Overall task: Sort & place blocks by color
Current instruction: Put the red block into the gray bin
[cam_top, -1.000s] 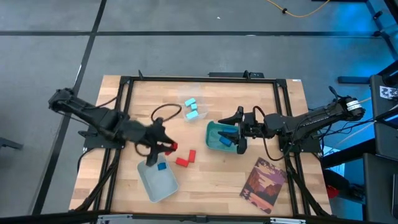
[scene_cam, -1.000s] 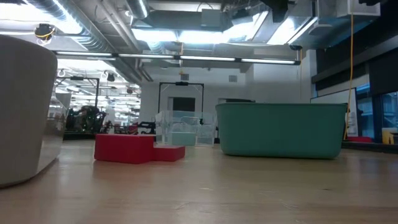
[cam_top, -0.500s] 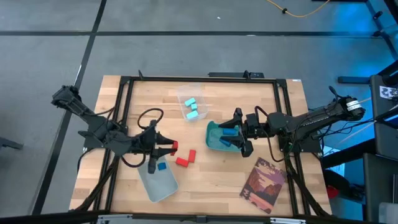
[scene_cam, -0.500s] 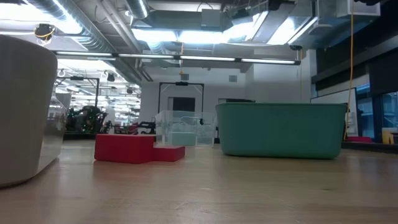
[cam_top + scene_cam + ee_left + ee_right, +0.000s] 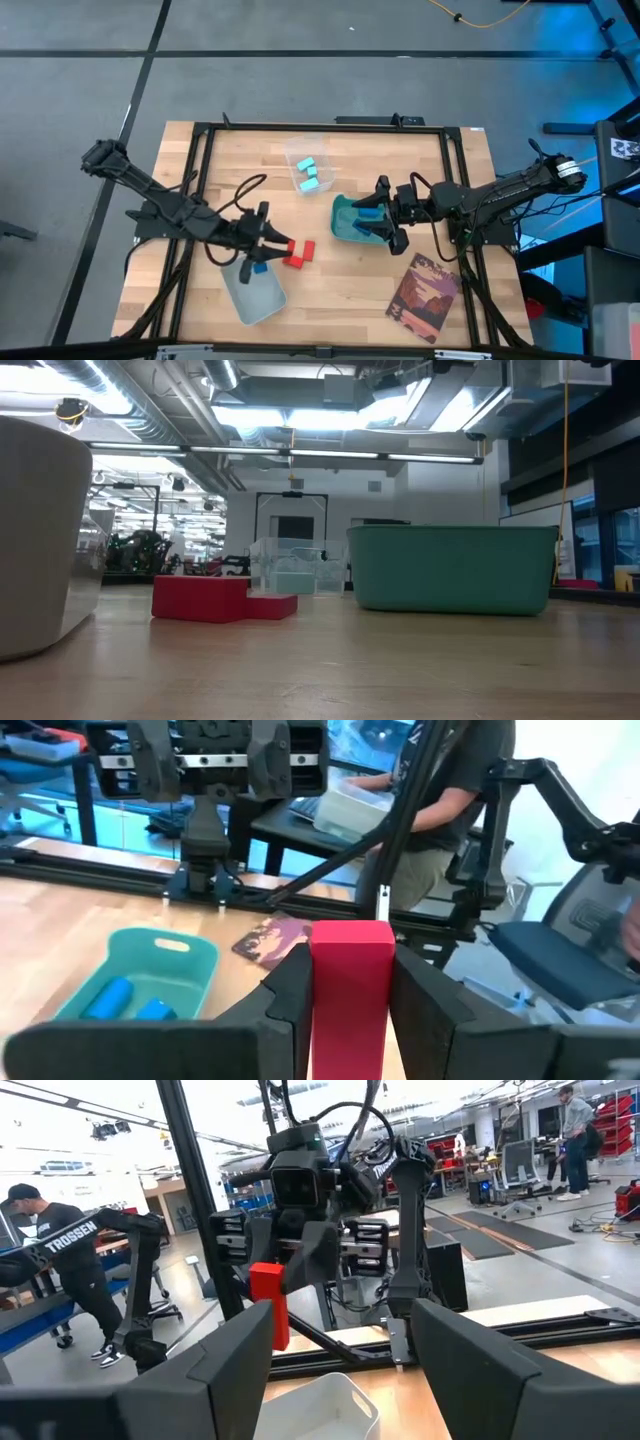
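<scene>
Red block (image 5: 350, 990) is pinched upright in my left gripper (image 5: 272, 243), which is still above two red ones (image 5: 299, 254) mid-table. Right gripper (image 5: 388, 226) hovers spread over the teal bin (image 5: 343, 222) (blue blocks (image 5: 128, 1003) inside).

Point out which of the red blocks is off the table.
The small red rectangular block clamped in the left claw, above the wooden table; two other red blocks lie on it.
</scene>
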Robot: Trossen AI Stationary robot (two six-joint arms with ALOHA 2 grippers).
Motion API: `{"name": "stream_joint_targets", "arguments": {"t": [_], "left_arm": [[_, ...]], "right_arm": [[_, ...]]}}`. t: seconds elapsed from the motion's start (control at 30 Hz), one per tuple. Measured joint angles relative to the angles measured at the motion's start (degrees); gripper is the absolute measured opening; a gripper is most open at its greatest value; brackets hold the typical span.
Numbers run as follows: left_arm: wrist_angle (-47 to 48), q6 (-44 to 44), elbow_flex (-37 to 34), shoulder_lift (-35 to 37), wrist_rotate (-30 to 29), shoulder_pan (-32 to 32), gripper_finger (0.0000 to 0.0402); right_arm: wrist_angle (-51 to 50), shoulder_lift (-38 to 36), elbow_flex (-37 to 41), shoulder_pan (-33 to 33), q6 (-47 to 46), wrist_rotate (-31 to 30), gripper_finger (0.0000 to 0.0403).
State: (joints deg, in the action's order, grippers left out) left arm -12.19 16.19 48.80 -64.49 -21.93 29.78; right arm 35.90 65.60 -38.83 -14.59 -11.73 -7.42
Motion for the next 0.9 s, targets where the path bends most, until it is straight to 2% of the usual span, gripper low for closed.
{"name": "stream_joint_targets", "arguments": {"t": [0.1,0.17,0.37,0.43,0.57,0.9], "left_arm": [[1.0,1.7,0.0,0.7,-0.2,1.2,0.0092],[5.0,4.9,1.1,1.2,-0.4,3.1,0.0092],[37.2,19.0,10.2,-3.4,-1.7,11.2,0.0092],[42.8,23.7,11.2,-6.1,-0.5,12.8,0.0092],[44.5,27.0,11.3,-12.4,5.1,14.2,0.0092],[43.9,26.7,11.3,-25.8,12.8,12.0,0.0092]], "right_arm": [[0.0,0.0,0.0,0.0,0.0,0.0,0.0241],[0.0,0.0,0.0,0.0,0.0,0.0,0.0241],[0.0,0.0,0.0,0.0,0.0,0.0,0.0241],[-0.1,0.0,0.0,0.0,0.0,0.0,0.0241],[-0.2,0.0,0.0,0.0,0.0,0.0,0.0241],[-0.2,0.0,0.0,0.0,0.0,0.0,0.0241]]}}
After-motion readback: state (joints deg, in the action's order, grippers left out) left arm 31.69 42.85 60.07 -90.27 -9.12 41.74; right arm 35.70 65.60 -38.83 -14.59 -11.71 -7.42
